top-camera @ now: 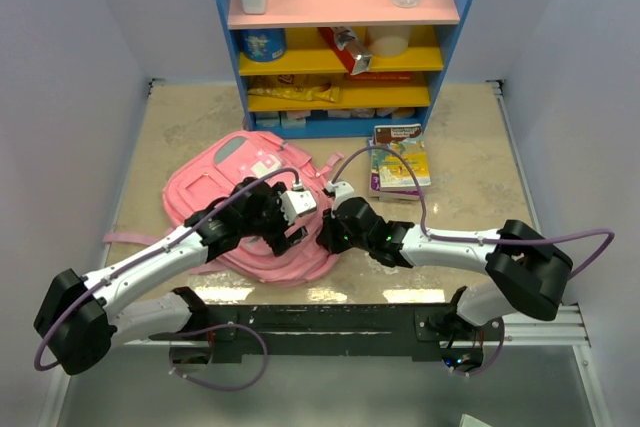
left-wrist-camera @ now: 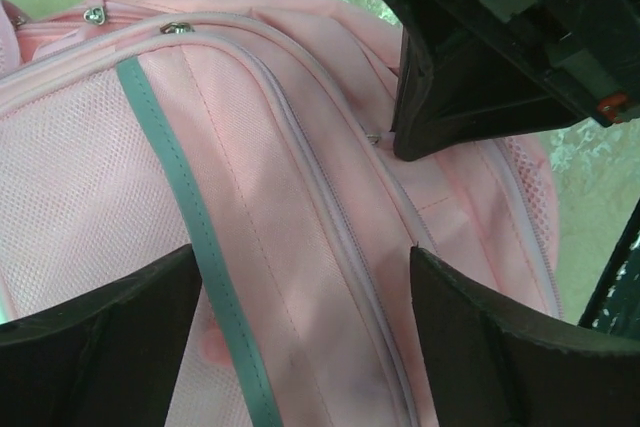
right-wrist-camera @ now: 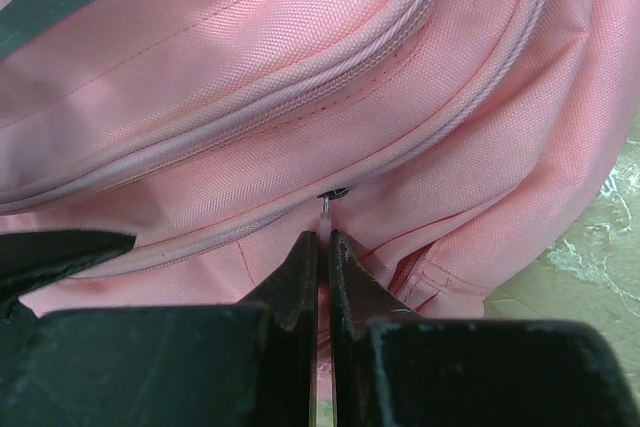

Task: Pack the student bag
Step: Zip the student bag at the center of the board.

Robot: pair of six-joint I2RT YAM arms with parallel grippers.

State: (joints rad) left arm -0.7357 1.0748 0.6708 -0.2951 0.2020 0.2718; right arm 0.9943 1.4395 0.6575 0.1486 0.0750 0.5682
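The student bag [top-camera: 230, 182] is a pink fabric backpack lying flat on the table in front of both arms. In the left wrist view its pink panel [left-wrist-camera: 250, 147] carries a grey strip [left-wrist-camera: 170, 167] and zip lines. My right gripper [right-wrist-camera: 323, 237] is shut on a small pink zip pull [right-wrist-camera: 326, 209] at the bag's side seam [right-wrist-camera: 300, 67]; from above it sits at the bag's right edge [top-camera: 330, 232]. My left gripper [left-wrist-camera: 305, 252] hangs open just over the bag, nothing between its fingers. The right gripper's black body [left-wrist-camera: 470, 67] shows close beside it.
A blue shelf unit [top-camera: 340, 7] with bottles, a tin and snack packs stands at the back. A colourful book [top-camera: 400, 157] lies right of the bag. A pink strap [top-camera: 130, 238] trails off the bag's left side.
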